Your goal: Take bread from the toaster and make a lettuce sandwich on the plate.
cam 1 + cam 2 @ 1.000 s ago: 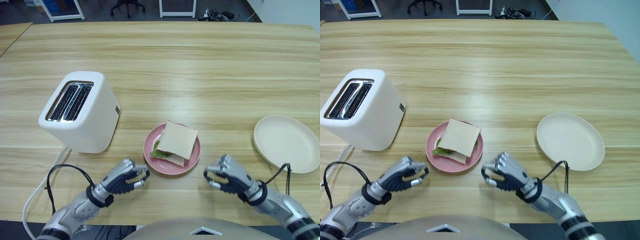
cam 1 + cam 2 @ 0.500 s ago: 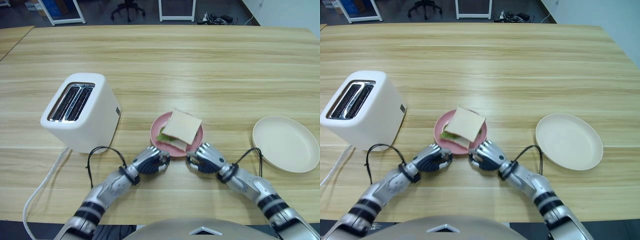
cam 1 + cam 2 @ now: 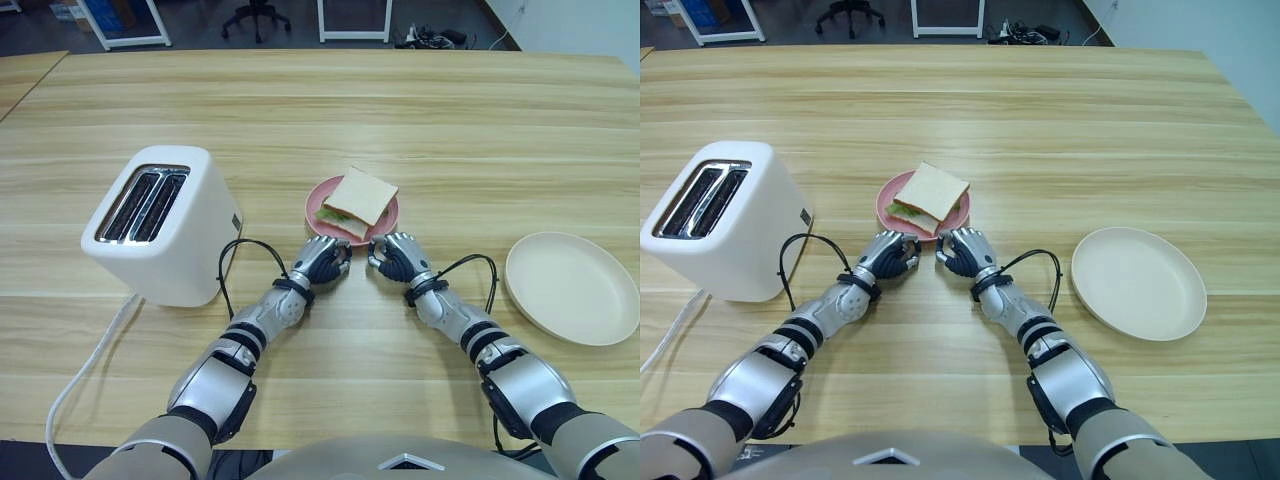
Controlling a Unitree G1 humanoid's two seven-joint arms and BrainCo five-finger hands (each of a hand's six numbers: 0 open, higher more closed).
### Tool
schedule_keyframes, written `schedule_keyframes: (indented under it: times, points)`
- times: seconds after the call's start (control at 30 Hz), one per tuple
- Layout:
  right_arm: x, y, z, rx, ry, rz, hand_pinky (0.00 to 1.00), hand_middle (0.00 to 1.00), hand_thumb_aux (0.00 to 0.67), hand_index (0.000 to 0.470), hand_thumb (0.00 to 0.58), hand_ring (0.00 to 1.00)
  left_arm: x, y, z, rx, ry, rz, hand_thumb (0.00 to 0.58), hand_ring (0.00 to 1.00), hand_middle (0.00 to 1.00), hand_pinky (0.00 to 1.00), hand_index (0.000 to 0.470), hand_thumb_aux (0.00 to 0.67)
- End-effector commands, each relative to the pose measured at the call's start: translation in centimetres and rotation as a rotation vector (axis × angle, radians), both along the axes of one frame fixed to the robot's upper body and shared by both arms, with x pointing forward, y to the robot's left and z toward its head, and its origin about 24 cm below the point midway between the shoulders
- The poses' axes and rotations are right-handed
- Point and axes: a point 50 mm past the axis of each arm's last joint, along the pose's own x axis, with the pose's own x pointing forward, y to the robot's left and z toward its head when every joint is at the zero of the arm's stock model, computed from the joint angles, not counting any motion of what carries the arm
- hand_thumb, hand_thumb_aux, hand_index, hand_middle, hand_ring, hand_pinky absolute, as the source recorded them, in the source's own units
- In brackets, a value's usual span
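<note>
Pushing pink plate with assembled sandwich farther across desk; left robot hand, right robot hand curled, empty, at near rim.

We look from the robot's head through two stereo eyes set slightly apart, both facing forward and down at the wooden table from close above its near edge. Both views share the toaster, the pink plate and the cream plate.
</note>
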Motion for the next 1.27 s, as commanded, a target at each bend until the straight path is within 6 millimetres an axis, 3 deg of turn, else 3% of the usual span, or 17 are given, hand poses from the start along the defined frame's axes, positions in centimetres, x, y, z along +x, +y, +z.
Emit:
schedule_keyframes:
  times: [0.03, 0.07, 0.1, 0.13, 0.27, 0.37, 0.6, 0.9, 1.27]
  points:
    - [-2.6, -1.3, -1.4, 0.098, -0.022, -0.004, 1.0, 1.0, 0.67, 0.47, 0.58, 1.0, -3.4, -0.2, -0.8, -0.245, -0.024, -0.035, 0.58, 0.95, 0.95, 0.95, 0.47, 0.67]
    - [-3.0, -1.6, -0.9, 0.164, -0.071, -0.005, 0.77, 0.77, 0.46, 0.323, 0.523, 0.77, -3.8, -0.2, 0.1, -0.346, -0.086, -0.044, 0.58, 0.73, 0.73, 0.73, 0.47, 0.67]
    - [-3.4, -2.0, -0.2, 0.231, -0.123, -0.007, 0.24, 0.24, 0.236, 0.166, 0.337, 0.24, -4.3, 0.0, 1.1, -0.437, -0.158, -0.045, 0.108, 0.0, 0.0, 0.0, 0.046, 0.066]
    - [-3.8, -2.4, 0.4, 0.288, -0.17, -0.005, 0.0, 0.0, 0.0, 0.0, 0.0, 0.0, -4.7, 0.3, 1.9, -0.516, -0.221, -0.036, 0.0, 0.0, 0.0, 0.0, 0.0, 0.0]
    - [-5.1, -4.1, 3.4, 0.475, -0.356, -0.03, 0.0, 0.0, 0.0, 0.0, 0.0, 0.0, -5.7, 1.4, 4.7, -0.757, -0.41, 0.055, 0.0, 0.0, 0.0, 0.0, 0.0, 0.0]
    - [-5.3, -4.7, 4.8, 0.55, -0.45, -0.069, 0.0, 0.0, 0.0, 0.0, 0.0, 0.0, -5.6, 1.7, 4.8, -0.776, -0.433, 0.116, 0.0, 0.0, 0.0, 0.0, 0.0, 0.0]
    - [-5.4, -4.9, 4.0, 0.618, -0.459, -0.14, 0.0, 0.0, 0.0, 0.0, 0.0, 0.0, -5.2, 1.8, 4.2, -0.766, -0.446, 0.213, 0.0, 0.0, 0.0, 0.0, 0.0, 0.0]
    - [-5.9, -4.6, 3.9, 0.666, -0.461, -0.152, 0.0, 0.0, 0.0, 0.0, 0.0, 0.0, -5.8, 1.9, 3.6, -0.777, -0.415, 0.206, 0.0, 0.0, 0.0, 0.0, 0.0, 0.0]
    - [-5.7, -4.1, 5.0, 0.676, -0.493, -0.102, 0.0, 0.0, 0.0, 0.0, 0.0, 0.0, -5.7, 2.4, 4.5, -0.723, -0.523, 0.245, 0.0, 0.0, 0.0, 0.0, 0.0, 0.0]
